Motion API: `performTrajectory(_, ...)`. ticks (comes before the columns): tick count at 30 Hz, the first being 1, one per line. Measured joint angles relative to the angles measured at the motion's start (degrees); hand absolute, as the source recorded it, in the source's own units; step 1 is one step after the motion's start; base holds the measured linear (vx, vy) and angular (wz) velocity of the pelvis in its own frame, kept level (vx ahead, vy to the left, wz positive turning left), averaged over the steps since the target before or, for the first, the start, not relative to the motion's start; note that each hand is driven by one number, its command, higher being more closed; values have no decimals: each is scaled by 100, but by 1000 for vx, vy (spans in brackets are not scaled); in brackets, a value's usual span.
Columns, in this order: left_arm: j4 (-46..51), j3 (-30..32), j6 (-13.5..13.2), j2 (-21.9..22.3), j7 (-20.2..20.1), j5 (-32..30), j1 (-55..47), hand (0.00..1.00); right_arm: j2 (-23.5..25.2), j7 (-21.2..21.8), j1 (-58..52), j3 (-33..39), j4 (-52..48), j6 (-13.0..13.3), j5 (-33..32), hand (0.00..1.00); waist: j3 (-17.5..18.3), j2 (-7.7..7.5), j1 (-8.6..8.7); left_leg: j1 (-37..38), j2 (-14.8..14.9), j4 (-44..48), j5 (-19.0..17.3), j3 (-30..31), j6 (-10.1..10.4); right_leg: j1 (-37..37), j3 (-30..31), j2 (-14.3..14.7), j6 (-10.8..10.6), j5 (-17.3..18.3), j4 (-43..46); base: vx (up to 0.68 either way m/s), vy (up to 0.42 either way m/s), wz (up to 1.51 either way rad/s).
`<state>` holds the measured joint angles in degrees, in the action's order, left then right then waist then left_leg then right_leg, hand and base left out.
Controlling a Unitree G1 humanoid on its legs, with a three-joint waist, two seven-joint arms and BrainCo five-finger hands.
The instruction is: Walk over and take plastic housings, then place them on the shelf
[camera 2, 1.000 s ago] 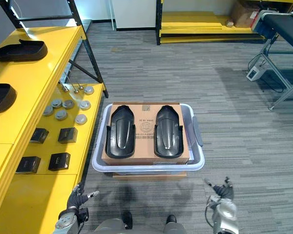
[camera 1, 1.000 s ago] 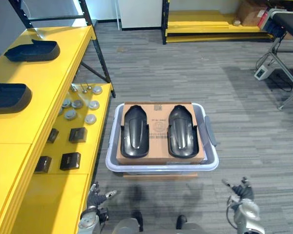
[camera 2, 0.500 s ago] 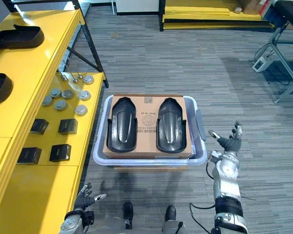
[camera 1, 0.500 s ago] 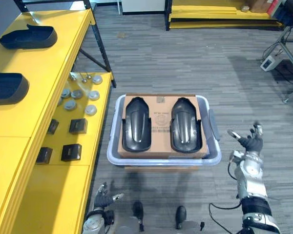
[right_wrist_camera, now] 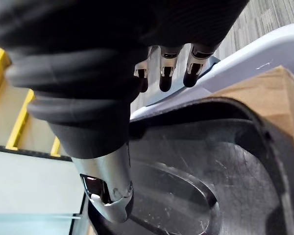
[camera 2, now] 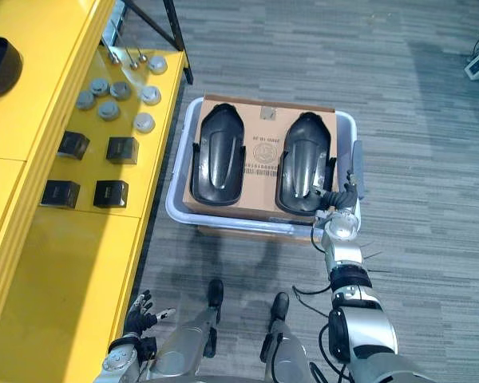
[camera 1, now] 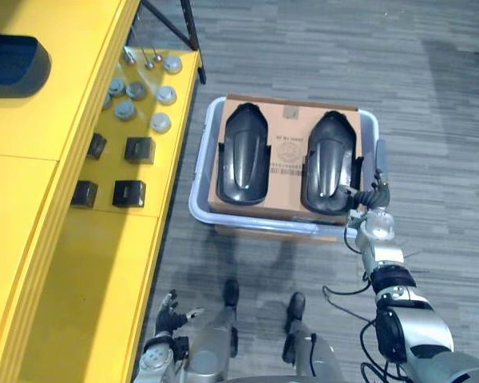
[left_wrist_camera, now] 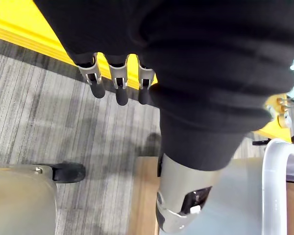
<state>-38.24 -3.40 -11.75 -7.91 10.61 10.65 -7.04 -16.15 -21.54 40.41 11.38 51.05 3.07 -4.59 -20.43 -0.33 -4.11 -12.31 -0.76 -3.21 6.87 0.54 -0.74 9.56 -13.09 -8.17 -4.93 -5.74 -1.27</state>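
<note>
Two black plastic housings lie hollow side up on a cardboard box [camera 1: 286,144] inside a pale bin [camera 1: 201,209] on the floor: the left one [camera 1: 243,162] and the right one [camera 1: 327,171]. My right hand [camera 1: 369,198] is open at the near right corner of the right housing. In the right wrist view its straight fingers [right_wrist_camera: 163,68] reach over the housing's edge towards the bin's rim [right_wrist_camera: 264,51], and its thumb [right_wrist_camera: 108,186] hangs over the housing's hollow [right_wrist_camera: 196,171]. My left hand [camera 1: 170,306] hangs low by the yellow shelf, open and holding nothing.
A yellow shelf unit [camera 1: 56,144] runs along the left, with one more dark housing [camera 1: 12,65] on its top level. Its lower level [camera 1: 144,231] carries black boxes [camera 1: 140,149] and round silver parts [camera 1: 161,122]. Grey floor [camera 1: 431,120] lies right of the bin.
The camera has come closer to the bin and tilted down. My right hand has moved left from beside the bin onto the right housing's near corner. The left hand stays low.
</note>
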Motion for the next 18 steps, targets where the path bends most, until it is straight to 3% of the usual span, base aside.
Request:
performTrajectory(1, 45, -7, -2, 10, 37, 1, 4, 0, -58, -33, 116, 22, 93, -3, -12, 0, -58, 7, -1, -19, -6, 0, 1, 18, 0, 9, -15, 0, 1, 0, -4, 62, 5, 6)
performTrajectory(2, 61, -11, -6, 13, 71, 2, 4, 0, -74, -72, 185, 51, 175, -3, -15, 100, -73, 5, 0, -38, -8, 1, 1, 26, -1, 24, -21, 0, 1, 0, -4, 69, -9, 5)
performTrajectory(9, 62, -182, -7, 7, 212, 18, 332, 0, -423, -332, 891, 240, 1077, -217, -52, 100, -311, 5, -14, -108, 38, 32, -3, 64, 1, 76, -43, -2, 13, 5, 32, 34, -8, 3)
performTrajectory(18, 30, -341, -7, -16, 250, 103, 371, 0, -464, -360, 929, 452, 1120, -241, -157, 100, -340, 0, 1, -102, 21, 62, -4, 45, 4, 91, -15, 24, 63, 26, 78, 3, 1, 0)
